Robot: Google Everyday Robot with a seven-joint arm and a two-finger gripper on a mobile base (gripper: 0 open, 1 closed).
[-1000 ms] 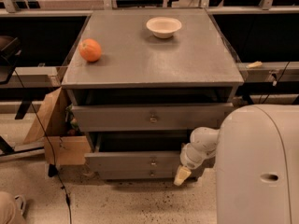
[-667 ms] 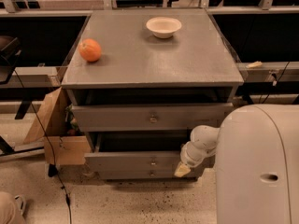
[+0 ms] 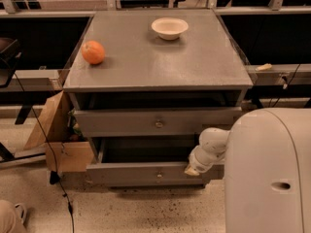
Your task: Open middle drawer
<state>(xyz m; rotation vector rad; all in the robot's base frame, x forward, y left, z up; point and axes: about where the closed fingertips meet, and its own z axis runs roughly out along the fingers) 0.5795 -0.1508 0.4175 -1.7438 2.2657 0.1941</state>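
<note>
The robot's pale body (image 3: 269, 174) fills the near right corner and hides the cabinet's right flank. The gripper (image 3: 191, 170) sits at the right end of the middle drawer (image 3: 141, 174), slightly higher than a second ago; its grip cannot be told. That drawer is pulled out below the upper drawer (image 3: 146, 122). A cardboard box (image 3: 58, 142) stands left; an orange (image 3: 93, 52) and bowl (image 3: 169, 27) rest on top.

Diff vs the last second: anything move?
The gripper and the middle drawer moved: the gripper rose slightly, from hanging low over the middle drawer front to the front's top edge, near its right end. The drawer is pulled out a little further than before; the orange and bowl have not moved.
</note>
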